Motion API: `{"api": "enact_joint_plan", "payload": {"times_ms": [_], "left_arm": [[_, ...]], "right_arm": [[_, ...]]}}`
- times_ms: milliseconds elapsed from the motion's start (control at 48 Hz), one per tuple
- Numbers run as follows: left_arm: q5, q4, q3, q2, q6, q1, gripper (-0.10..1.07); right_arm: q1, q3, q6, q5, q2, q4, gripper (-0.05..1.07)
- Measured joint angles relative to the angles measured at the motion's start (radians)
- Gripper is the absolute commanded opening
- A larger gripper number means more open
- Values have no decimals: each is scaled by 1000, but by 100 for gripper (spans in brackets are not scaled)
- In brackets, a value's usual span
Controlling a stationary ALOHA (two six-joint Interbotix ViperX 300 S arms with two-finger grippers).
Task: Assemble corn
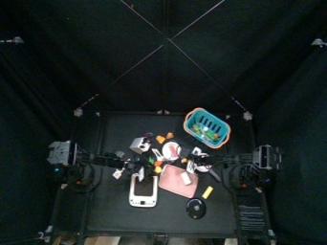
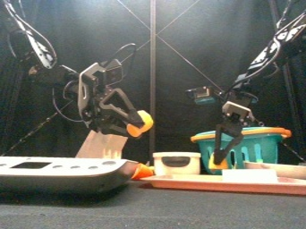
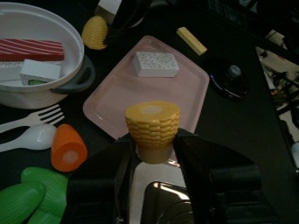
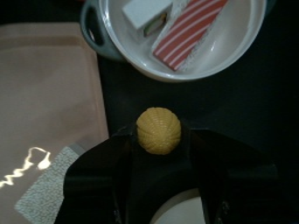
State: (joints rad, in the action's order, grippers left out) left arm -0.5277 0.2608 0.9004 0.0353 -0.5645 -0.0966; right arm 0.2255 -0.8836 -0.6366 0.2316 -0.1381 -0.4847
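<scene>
Above the pink tray [image 3: 117, 96] near the tabletop's middle, the left hand [image 3: 155, 157] is clamped on a corn piece [image 3: 153, 128]; the right hand [image 4: 158, 147] is clamped on another corn piece [image 4: 158, 131] beside the white bowl [image 4: 140, 66].

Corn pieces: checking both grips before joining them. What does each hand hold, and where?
Left hand: corn half, by its lower end. Right hand: corn tip, by its sides.

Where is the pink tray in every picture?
Top view: pink tray, table's middle.
Front view: low, right of middle.
Left wrist view: beyond the held corn.
Right wrist view: beside the held corn end.
Shared landmark: white bowl, next to the tray.
</scene>
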Motion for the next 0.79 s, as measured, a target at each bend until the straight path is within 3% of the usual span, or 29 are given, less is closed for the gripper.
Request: {"api": "enact_joint_plan", "payload": {"times_ms": [208, 396, 542, 792], "left_arm": [[0, 26, 0, 0, 3, 0, 49], [0, 87, -25, 0, 26, 2, 49], [0, 160, -54, 0, 55, 3, 49], [-3, 244, -94, -2, 120, 3, 49]], "right_arm": [[-11, 8, 0, -49, -143, 29, 60], [-37, 6, -3, -210, -261, 64, 60], [-72, -6, 0, -304, -272, 64, 60], [-127, -8, 3, -364, -272, 58, 60]]}}
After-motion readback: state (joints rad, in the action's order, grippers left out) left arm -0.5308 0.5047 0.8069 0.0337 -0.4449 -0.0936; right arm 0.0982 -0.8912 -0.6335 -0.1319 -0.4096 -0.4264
